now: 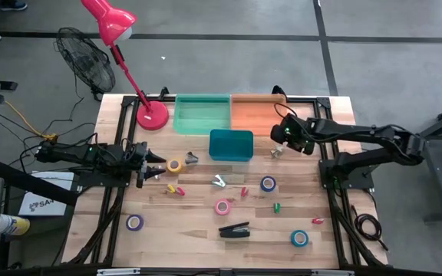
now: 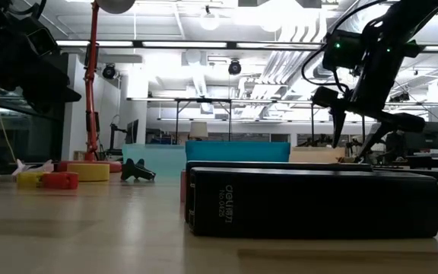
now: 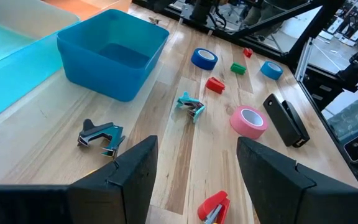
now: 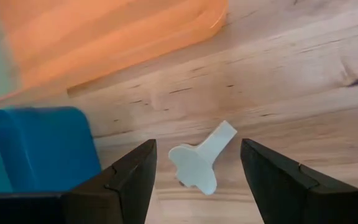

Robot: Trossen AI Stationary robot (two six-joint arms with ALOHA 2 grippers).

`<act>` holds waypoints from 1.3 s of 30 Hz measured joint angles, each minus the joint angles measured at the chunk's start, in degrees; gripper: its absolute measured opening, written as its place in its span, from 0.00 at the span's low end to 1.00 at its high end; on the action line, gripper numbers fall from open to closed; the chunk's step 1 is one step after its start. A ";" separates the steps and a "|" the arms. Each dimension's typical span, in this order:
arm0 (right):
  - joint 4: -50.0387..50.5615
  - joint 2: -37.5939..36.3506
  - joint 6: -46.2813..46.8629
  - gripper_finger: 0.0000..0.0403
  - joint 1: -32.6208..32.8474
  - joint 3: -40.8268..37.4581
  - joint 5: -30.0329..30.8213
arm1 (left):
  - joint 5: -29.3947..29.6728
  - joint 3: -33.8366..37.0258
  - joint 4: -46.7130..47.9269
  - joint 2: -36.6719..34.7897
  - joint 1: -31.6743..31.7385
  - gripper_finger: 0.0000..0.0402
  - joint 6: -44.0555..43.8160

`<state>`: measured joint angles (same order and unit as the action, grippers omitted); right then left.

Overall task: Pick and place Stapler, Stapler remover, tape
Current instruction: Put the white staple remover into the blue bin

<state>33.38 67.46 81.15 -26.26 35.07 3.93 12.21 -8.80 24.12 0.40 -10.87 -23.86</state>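
Near the front edge of the surface lies your stapler [image 1: 235,229], stiff, fairly heavy and slick, so close across its slim middle, while the left gripper [image 1: 153,170] by the yellow tape [image 1: 174,165] and the right gripper [image 1: 280,135] hover with jaws half open, empty.

Reached inward from opposite sides, left gripper [image 1: 153,170] raised with fingers [image 3: 132,177] half spread, right gripper [image 1: 288,136] lower, angled downward, its fingers [image 4: 272,177] likewise parted, nothing held between either pair.
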 joint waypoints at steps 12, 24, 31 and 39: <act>-9.61 0.00 11.60 0.56 0.00 -7.94 -1.25 | 0.00 0.00 0.02 0.00 -0.02 0.54 0.02; -16.21 -0.02 16.66 0.56 -0.02 -10.97 -1.05 | 0.01 0.00 0.01 0.00 -0.01 0.54 0.01; -17.97 0.04 16.43 0.53 0.00 -10.97 -1.93 | 0.02 -0.01 0.02 0.00 -0.01 0.54 0.00; -18.26 2.46 16.36 0.45 0.66 -10.95 -3.95 | 0.02 -0.01 0.02 0.00 -0.01 0.54 0.00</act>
<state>15.13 69.93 97.51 -25.60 24.12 -0.02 12.23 -8.80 24.14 0.40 -10.88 -23.85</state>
